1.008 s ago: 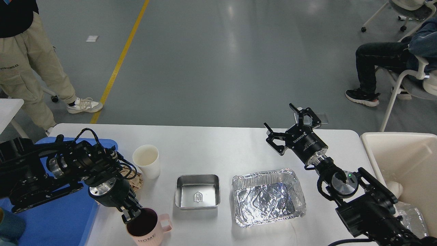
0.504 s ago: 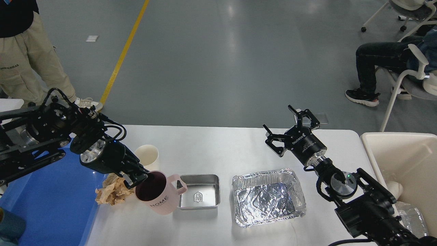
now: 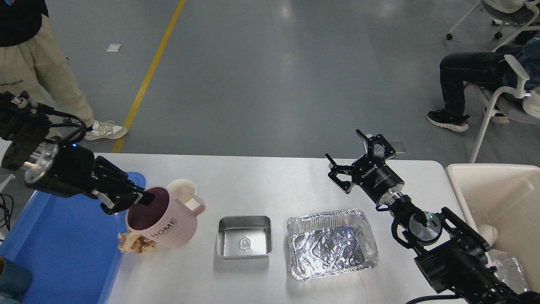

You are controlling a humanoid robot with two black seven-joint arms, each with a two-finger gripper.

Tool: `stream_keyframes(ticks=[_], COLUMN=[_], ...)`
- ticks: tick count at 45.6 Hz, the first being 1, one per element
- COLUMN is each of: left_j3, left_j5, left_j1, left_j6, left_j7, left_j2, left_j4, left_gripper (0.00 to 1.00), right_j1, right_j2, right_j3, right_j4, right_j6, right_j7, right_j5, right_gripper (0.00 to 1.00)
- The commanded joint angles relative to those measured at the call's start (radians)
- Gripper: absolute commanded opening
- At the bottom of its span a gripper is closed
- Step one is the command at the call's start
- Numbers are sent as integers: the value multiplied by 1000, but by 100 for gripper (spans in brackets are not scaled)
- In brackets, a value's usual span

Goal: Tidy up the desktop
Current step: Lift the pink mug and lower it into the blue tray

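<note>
My left fingers (image 3: 141, 198) are clamped on the rim of a pink mug (image 3: 162, 217) — one finger inside the dark interior, the other on the outer wall. The mug hangs tilted above the tabletop (image 3: 261, 177), its mouth turned toward the left and its handle pointing up and to the right, the word HOME showing on its side. Just behind the mug stands a white paper cup (image 3: 184, 188), partly hidden by the handle. Under the mug's lower left edge lies a crumpled brown paper (image 3: 134, 245), at the border of the blue tray (image 3: 63, 249) that sits to the mug's left.

To the right of the mug, a small steel tray (image 3: 244, 236) rests flat on the tabletop, and beyond that a foil tray (image 3: 332, 243), the two near each other but apart.

My right fingers (image 3: 354, 158) are spread wide and hold nothing — they hover well to the right of the mug, behind the foil tray. A cream bin (image 3: 506, 202) stands at the tabletop's right end.
</note>
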Motion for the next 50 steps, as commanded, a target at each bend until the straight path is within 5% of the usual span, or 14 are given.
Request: stream_keyframes(ticks=[1,8,20,43,50], left_j3=[-1,16,98,165,164], left_j5=[1,1,20,182,181], left_j1=[-5,7,107,366,427], left_j6=[9,50,266,624,672], left_j7=[-13,-14,-14,-21,-17], left_j2=[106,204,278,260,192], left_j4=[3,27,174,428,497], left_gripper=[4,4,4,4,5], right_j1=[0,0,0,-3,-4], right_j2=[0,0,0,1,6], right_j3=[2,2,2,2,0], right_j4=[2,6,8,9,9], right_j6=[0,0,2,3,3], right_j7=[0,0,0,0,0], right_j5=[0,0,0,0,0], right_gripper=[100,100,100,100,100])
